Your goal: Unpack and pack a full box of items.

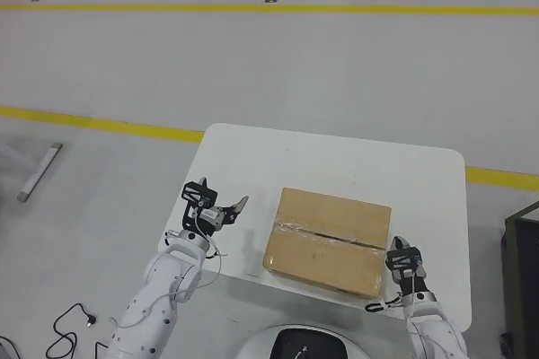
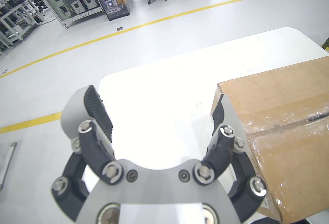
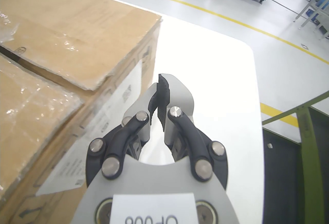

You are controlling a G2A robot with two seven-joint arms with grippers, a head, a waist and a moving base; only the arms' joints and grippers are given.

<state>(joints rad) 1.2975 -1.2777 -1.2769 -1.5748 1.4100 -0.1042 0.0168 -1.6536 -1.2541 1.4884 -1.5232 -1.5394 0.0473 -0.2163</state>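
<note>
Brown cardboard box, clear-taped flaps, white printed label; left gripper fingers released; right gripper fingers clenched, empty.

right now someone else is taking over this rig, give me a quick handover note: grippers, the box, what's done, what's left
Left gripper: open, holding nothing, beside the box's left end.
Right gripper: shut on nothing, beside the box's right end, near its front corner.
Box: sits on the white table between the two arms, flaps down, clear tape over the top seam. I cannot tell whether the tape is cut.
Done: nothing visible; no items are out.
Left: open the flaps, unpack the items, then pack them back in.
</note>
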